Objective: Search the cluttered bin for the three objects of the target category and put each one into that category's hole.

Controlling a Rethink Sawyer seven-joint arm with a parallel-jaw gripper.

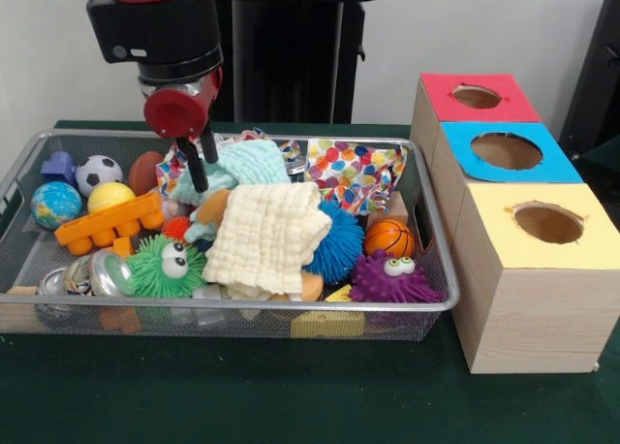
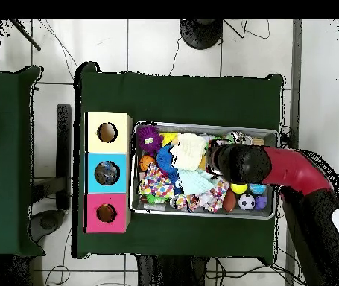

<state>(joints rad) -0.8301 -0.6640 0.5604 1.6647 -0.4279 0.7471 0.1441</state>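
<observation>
The wire mesh bin (image 1: 242, 309) (image 2: 206, 214) is full of toys and cloths. My gripper (image 1: 206, 173) hangs over its middle-left part, black fingers (image 1: 198, 175) apart and empty, tips just above a teal cloth (image 1: 247, 163). A tan shape (image 1: 213, 208) pokes out under that cloth; I cannot tell if it is a plush animal. No plush animal shows clearly. The red-topped box (image 1: 504, 110) (image 2: 106, 223) stands farthest back in the row, its round hole (image 1: 477, 96) (image 2: 106, 213) open. In the overhead view the arm's head (image 2: 235, 164) hides the gripper.
A cream cloth (image 1: 266, 236) covers the bin's middle. Around it lie green (image 1: 167, 265), blue (image 1: 339, 245) and purple (image 1: 392, 277) spiky balls, a basketball (image 1: 389, 237), an orange brick (image 1: 108, 223), a dotted cloth (image 1: 354, 173). Blue-topped (image 1: 507, 151) and yellow-topped (image 1: 547, 223) boxes stand nearer.
</observation>
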